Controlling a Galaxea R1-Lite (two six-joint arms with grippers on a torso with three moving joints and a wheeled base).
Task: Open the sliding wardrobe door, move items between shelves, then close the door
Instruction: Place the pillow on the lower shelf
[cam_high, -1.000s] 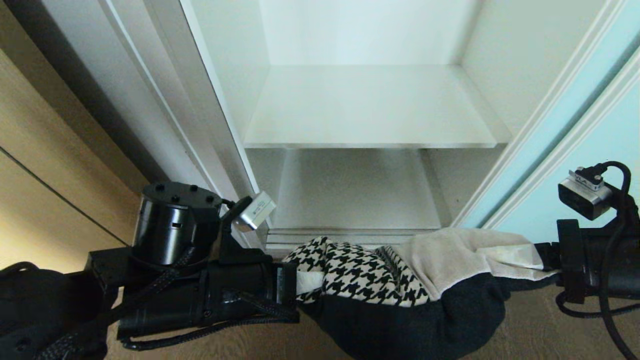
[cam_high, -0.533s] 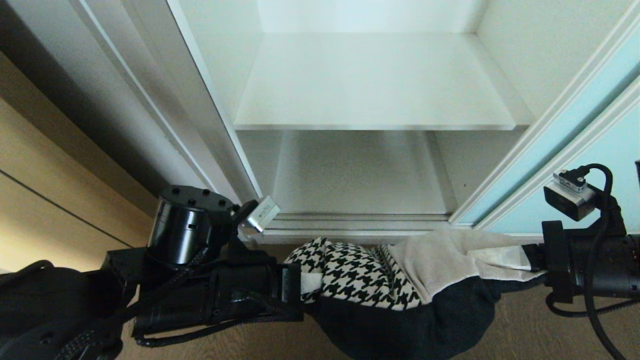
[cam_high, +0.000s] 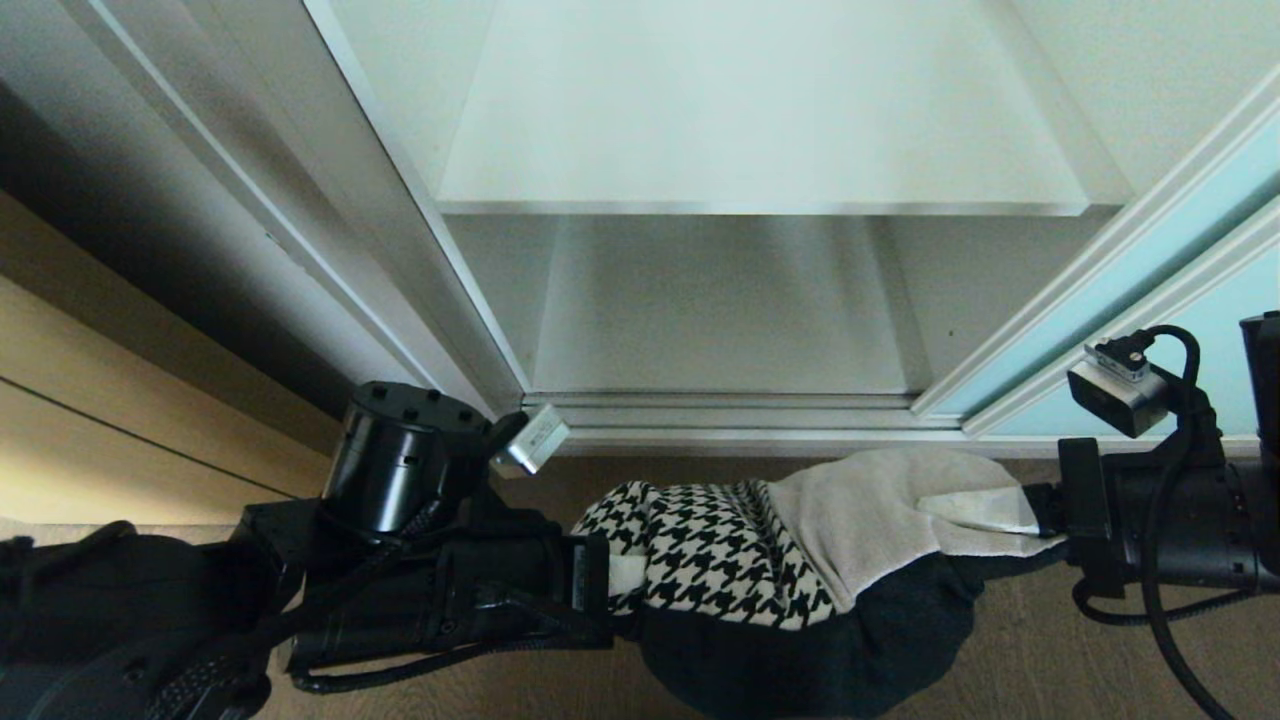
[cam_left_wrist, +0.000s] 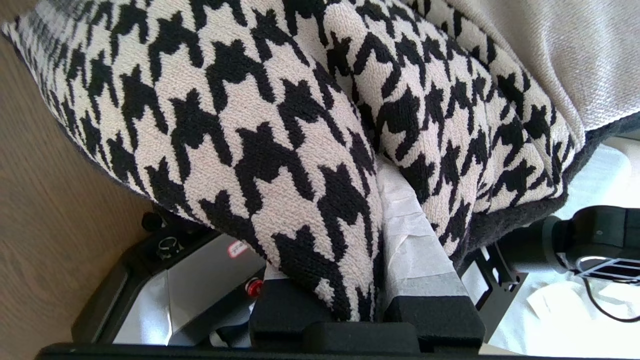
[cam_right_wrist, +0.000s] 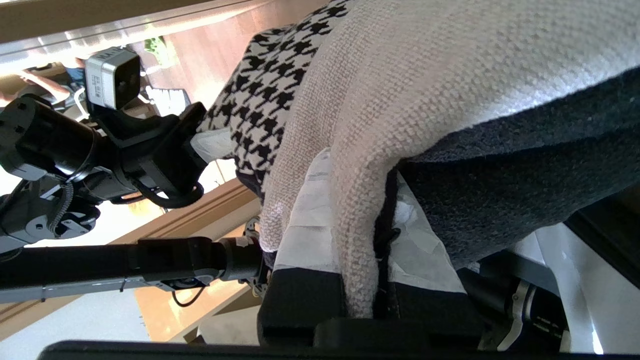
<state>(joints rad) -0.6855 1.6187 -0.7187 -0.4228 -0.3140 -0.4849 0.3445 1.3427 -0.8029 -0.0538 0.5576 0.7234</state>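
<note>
my two claws carry the patchwork cushion (cam_high: 790, 590) between them in front of the open wardrobe, low above a brown wood-grain floor (cam_high: 1040, 670). the left claw (cam_high: 612, 577) is pinched on the houndstooth corner, its taped white fingers (cam_left_wrist: 410, 235) buried in a fold of the fabric; the right claw (cam_high: 1035, 512) is pinched on the cream-beige corner, one finger (cam_right_wrist: 305, 230) on each side of the seam where the dark grey back begins. the cushion sags in the middle between the two claws, dark back downward, touching no shelf.

just beyond both claws runs the silver floor track (cam_high: 740, 425) of the wardrobe. past it lies the lower shelf (cam_high: 720, 310), a plain white board in shadow, and above and farther back the upper shelf (cam_high: 760, 110), brighter, with white side walls at either end.

beyond the right claw the sliding wardrobe door (cam_high: 1190, 300) stands pushed aside, its pale aqua glass framed in silver-white strips. beyond the left claw rises the wardrobe's pale grey door frame (cam_high: 330, 220), and outside that a light wooden cabinet front (cam_high: 110, 410).

in the right wrist view i see the left arm with its small silver camera (cam_right_wrist: 111, 77) across the cushion.
</note>
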